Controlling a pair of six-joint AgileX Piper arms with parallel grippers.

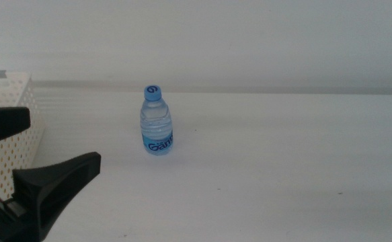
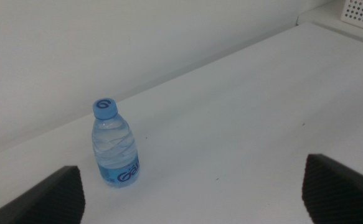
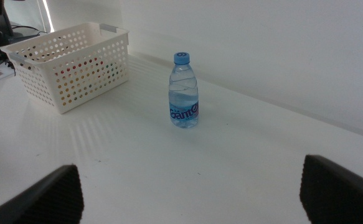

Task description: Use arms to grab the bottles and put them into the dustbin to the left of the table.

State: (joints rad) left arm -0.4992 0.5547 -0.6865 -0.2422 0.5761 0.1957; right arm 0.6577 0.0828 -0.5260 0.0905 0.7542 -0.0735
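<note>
A small clear water bottle (image 1: 158,122) with a blue cap and blue label stood upright on the white desk (image 1: 283,168), alone near its middle, close to the back wall. The white perforated dustbin (image 1: 11,144) sat at the desk's left end, well apart from the bottle; coloured shapes showed through its holes, too blurred to identify.

Not much of the robot on show tbh. The left gripper (image 1: 27,144) is two matte black fingers, wedge-shaped and tapering to blunt tips. Up close in the left wrist view the pads (image 2: 343,190) are a plain, blurred black. The right gripper (image 3: 190,199) looks identical: black, plain surface, squared-off corners. No cables, screws or markings visible.
</note>
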